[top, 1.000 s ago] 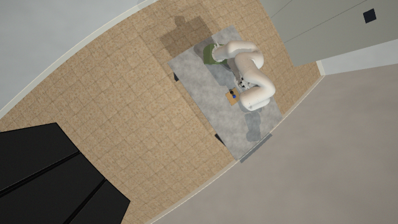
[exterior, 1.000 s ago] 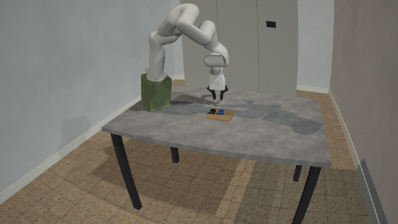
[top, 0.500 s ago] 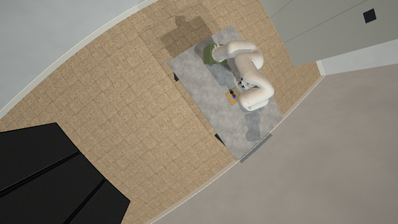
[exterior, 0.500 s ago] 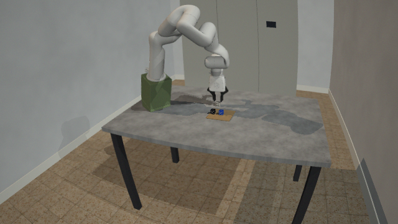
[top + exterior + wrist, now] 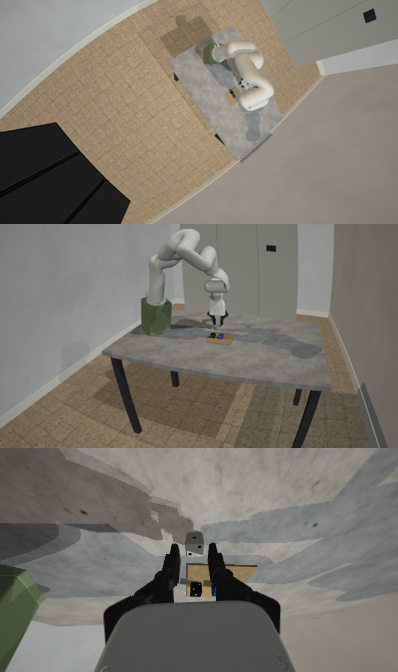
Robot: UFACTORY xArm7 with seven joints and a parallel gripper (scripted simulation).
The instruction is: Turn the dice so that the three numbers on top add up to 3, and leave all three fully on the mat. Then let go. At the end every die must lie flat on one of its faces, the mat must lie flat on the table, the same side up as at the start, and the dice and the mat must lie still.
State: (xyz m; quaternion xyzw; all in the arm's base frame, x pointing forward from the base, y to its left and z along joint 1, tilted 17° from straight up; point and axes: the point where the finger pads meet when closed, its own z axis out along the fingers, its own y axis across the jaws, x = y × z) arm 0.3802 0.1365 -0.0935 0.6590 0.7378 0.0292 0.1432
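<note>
The white die (image 5: 217, 328) (image 5: 194, 543) sits on the tabletop (image 5: 202, 78) (image 5: 186, 358) (image 5: 260, 478), off the mat (image 5: 231, 100) (image 5: 220, 341) (image 5: 233, 571), beside the mat's edge that faces the tabletop's far long edge in the exterior view. The end effector (image 5: 240, 83) (image 5: 217, 325) (image 5: 194, 551) points down over that die, its fingers partway apart and clamped on nothing; the die shows beyond the tips, between them in the wrist view. On the mat, towards its far left corner, is the black die (image 5: 231, 92) (image 5: 212, 335) (image 5: 196, 589), with the blue die (image 5: 234, 96) (image 5: 221, 336) (image 5: 214, 590) just to its right. One finger partly hides the blue one in the wrist view. The mat lies near the tabletop's middle, well apart from all four corners. Further out, the green block (image 5: 209, 56) (image 5: 155, 317) (image 5: 15, 603) stands at the left short edge, bearing the white arm (image 5: 252, 71) (image 5: 189, 255), which arches across. The upper numbers are too small to read.
</note>
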